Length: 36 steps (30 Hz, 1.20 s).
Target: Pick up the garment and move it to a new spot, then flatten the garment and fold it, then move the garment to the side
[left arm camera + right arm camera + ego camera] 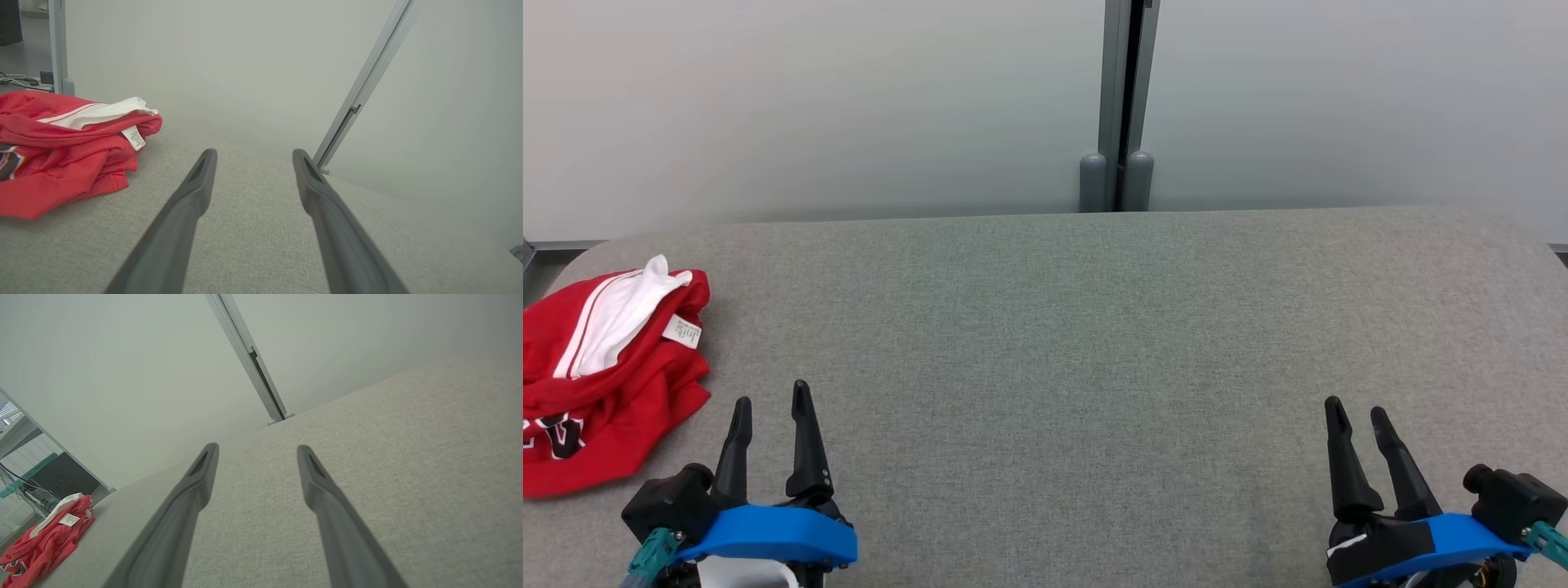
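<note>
Closest to the robot are its two grippers. The left gripper (771, 394) has its two dark fingers spread wide, with nothing between them. The right gripper (1354, 406) is spread wide too and holds nothing (its wrist view shows bare grey cloth between the fingers). Both point away from the robot, over the grey padded top (1045, 327), well apart from each other.

A little farther on is the garment (605, 384). It is red and lies in a bunched heap on the top, just to the left of the left fingers, beside and a bit ahead of their tips, not touching them. From the right fingers it is far off to the left, across the whole top. So the left gripper is much the nearer one, and I think it should make the first grab. It would need to go left, not straight ahead.

The heap looks longer from near to far than from side to side, but its left part runs off the picture, so I cannot be sure. A white part (629, 310) and a small white label (682, 331) sit toward its far end, on the side nearest the left fingers.

Farthest, past all the fingertips, is a pale wall (849, 98) with a grey post (1123, 106).
</note>
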Available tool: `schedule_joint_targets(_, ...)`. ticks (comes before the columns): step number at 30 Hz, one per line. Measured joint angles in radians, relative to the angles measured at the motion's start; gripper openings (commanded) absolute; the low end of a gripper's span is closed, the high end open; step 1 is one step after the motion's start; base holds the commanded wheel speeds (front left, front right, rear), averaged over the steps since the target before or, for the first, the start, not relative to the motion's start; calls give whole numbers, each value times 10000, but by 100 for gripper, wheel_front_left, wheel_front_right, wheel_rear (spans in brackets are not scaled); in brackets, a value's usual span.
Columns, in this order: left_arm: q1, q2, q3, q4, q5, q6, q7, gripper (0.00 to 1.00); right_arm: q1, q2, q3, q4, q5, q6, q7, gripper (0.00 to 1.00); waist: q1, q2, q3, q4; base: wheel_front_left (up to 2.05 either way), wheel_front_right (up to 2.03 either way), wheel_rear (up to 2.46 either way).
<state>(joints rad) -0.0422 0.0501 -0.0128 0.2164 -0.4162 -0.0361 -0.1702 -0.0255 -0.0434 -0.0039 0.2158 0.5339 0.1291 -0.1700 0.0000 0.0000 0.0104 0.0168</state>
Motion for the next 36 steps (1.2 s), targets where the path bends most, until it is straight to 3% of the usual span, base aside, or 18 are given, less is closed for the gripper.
schedule_joint_targets(36, 112, 61, -155, 360, 2995, 4, -754, 100, 137, -19, 100, 115, -3106, 2, -740, 100, 0, 0, -23, 173, 0, 0, 0)
